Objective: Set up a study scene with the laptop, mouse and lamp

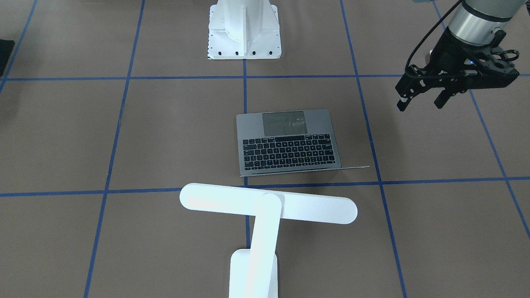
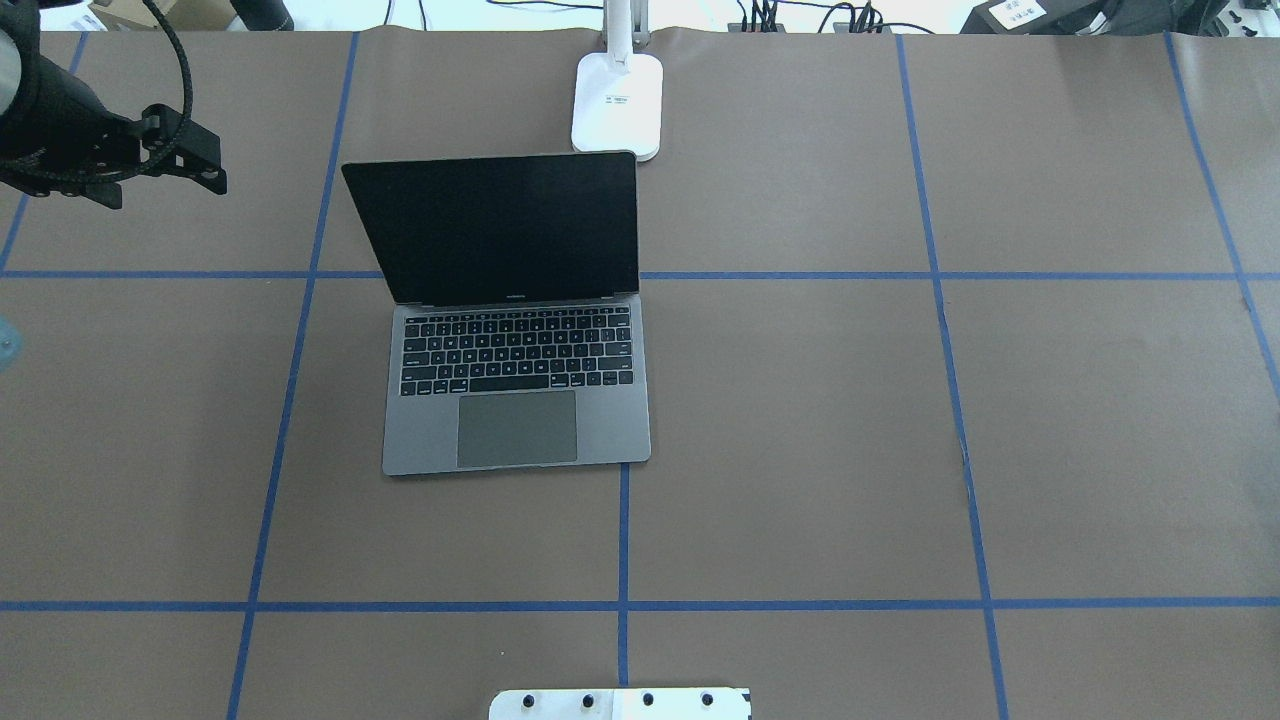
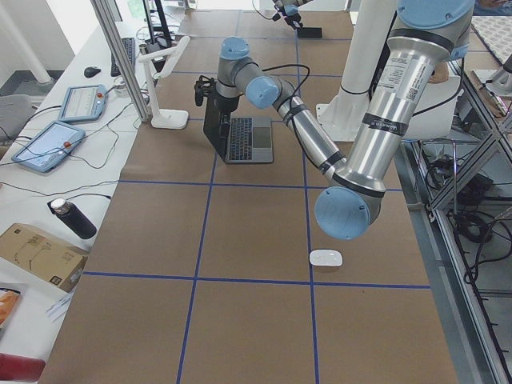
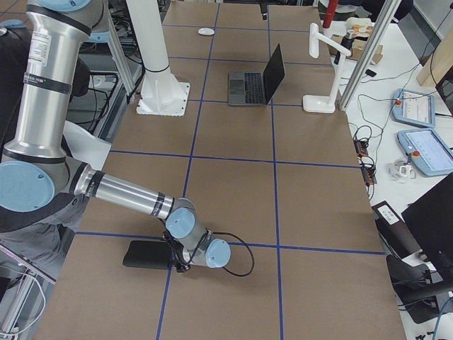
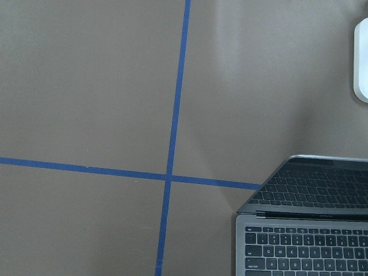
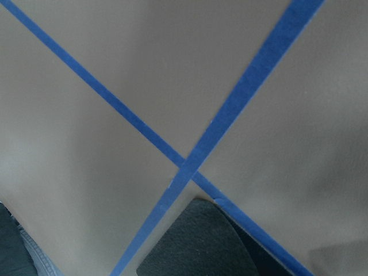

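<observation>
- Left gripper (image 1: 419,105): in the air above the counter (image 2: 800,450), off to the laptop's side at the robot's left. Fingers (image 1: 403,101) are spread wide with nothing between them.
- Left wrist view looks straight down on bare counter and a blue tape cross. The laptop's corner is at lower right and the lamp's base is at the right edge.
- Right gripper (image 4: 172,256): down low at the counter's right end, right at the edge of the black mat (image 4: 145,255). It shows only in the side view and the wrist view has no fingers in it, but it is open and holding nothing.
- Right wrist view: a tape cross close up, with a rounded corner of the mat at the bottom.
- Laptop (image 2: 515,330): lid open, dark screen upright and leaning back a little. Keyboard and trackpad face the robot. It sits flat near the counter's middle, slightly to the robot's left.
- Lamp (image 1: 269,205): upright, base on the far edge of the counter just behind the lid's right corner. The bar head sits high, behind the screen. The base does not touch the lid.
- Mouse (image 3: 326,258): flat on the counter toward the left end, well apart from laptop and lamp, below the left arm's elbow joint in the side view. Nothing touches it.
- White pedestal (image 1: 244,29): on the robot's side of the counter, in line with the laptop.
</observation>
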